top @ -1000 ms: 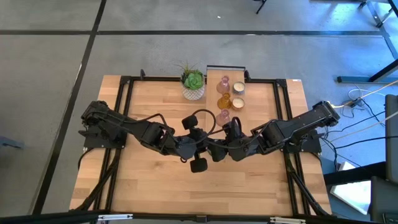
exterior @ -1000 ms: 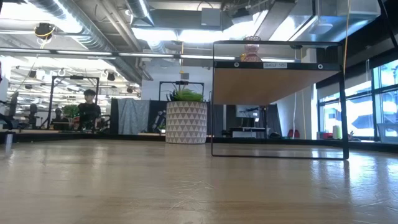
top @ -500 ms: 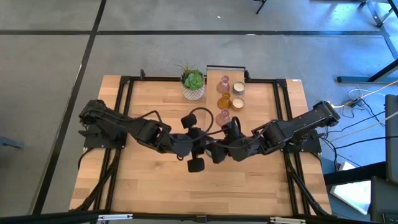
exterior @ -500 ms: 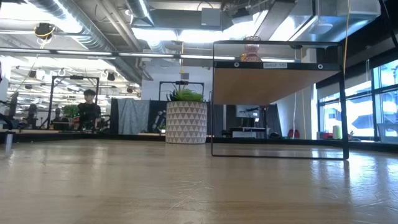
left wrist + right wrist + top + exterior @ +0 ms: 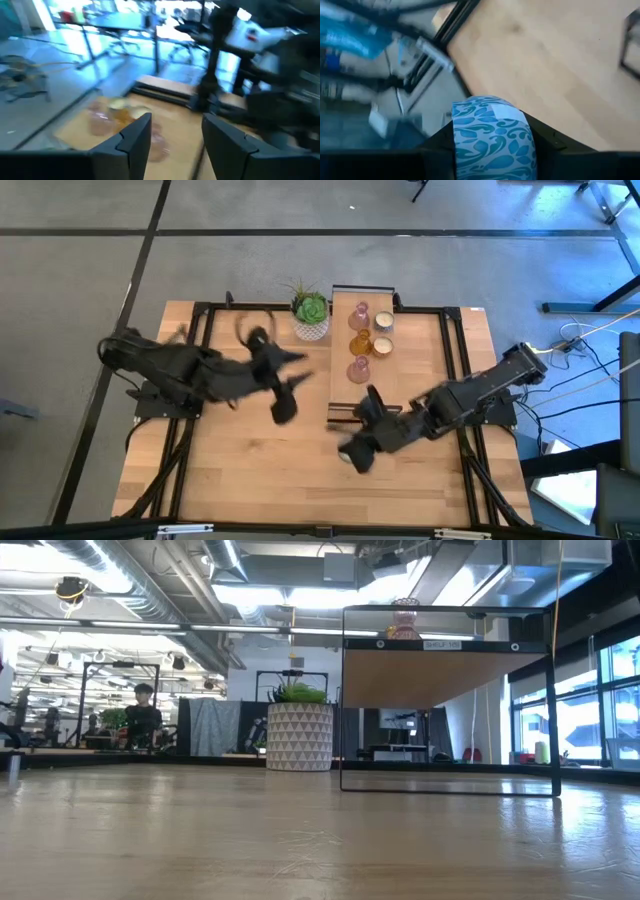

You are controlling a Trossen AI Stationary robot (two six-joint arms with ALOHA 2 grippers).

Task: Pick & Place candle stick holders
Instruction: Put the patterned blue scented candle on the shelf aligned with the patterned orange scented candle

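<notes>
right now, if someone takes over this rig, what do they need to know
Left gripper: open, empty, above the table beside the succulent.
Right gripper: above the table off the stand's near end; it holds a blue-patterned item.
Holders: pink glass, amber glass and brownish-pink glass stand in a row on the stand, with two cream-white ones beside them. A third cream one is not visible.
Done: one item picked, as far as can be seen.
Left: place the item held in the right gripper.
</notes>
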